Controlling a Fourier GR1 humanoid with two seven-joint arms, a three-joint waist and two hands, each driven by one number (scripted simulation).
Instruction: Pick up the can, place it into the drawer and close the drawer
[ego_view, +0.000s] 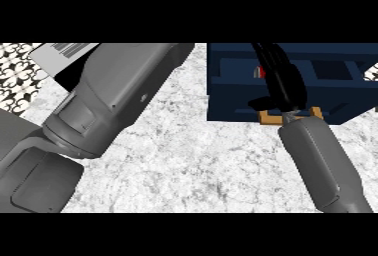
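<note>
Head view: the can is seen as a red sliver inside the open navy drawer, partly hidden by the right hand, whose finger state cannot be told; closing is judged outstanding.

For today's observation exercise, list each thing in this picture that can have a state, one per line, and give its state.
drawer: open, pulled out toward the robot.
can: inside the drawer, only a red sliver showing beside the right hand.
right hand: over the open drawer; whether its fingers are open or curled cannot be told.
left hand: out of view; only its grey forearm shows, raised at the left.
</note>
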